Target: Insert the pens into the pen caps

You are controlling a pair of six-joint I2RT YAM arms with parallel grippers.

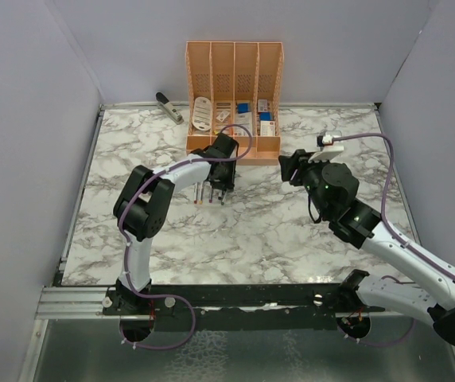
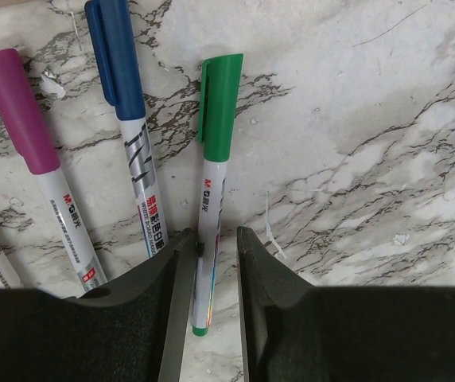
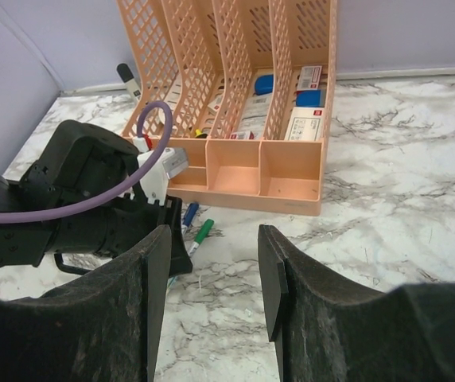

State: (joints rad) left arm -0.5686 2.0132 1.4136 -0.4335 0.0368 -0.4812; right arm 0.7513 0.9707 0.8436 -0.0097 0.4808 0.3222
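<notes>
From above, the left gripper [image 1: 221,181] hangs over the pens [image 1: 200,193], which lie on the table [image 1: 275,231] just near of the orange organizer [image 1: 263,150]; the right gripper [image 1: 291,167] is to their right. The left wrist view shows its jaws slightly parted astride the green-capped pen [image 2: 214,159] (a gap shows on the right), with the blue-capped pen [image 2: 136,151] and magenta-capped pen [image 2: 44,175] to its left. The right wrist view shows the right gripper's fingers [image 3: 271,270] spread and empty.
</notes>
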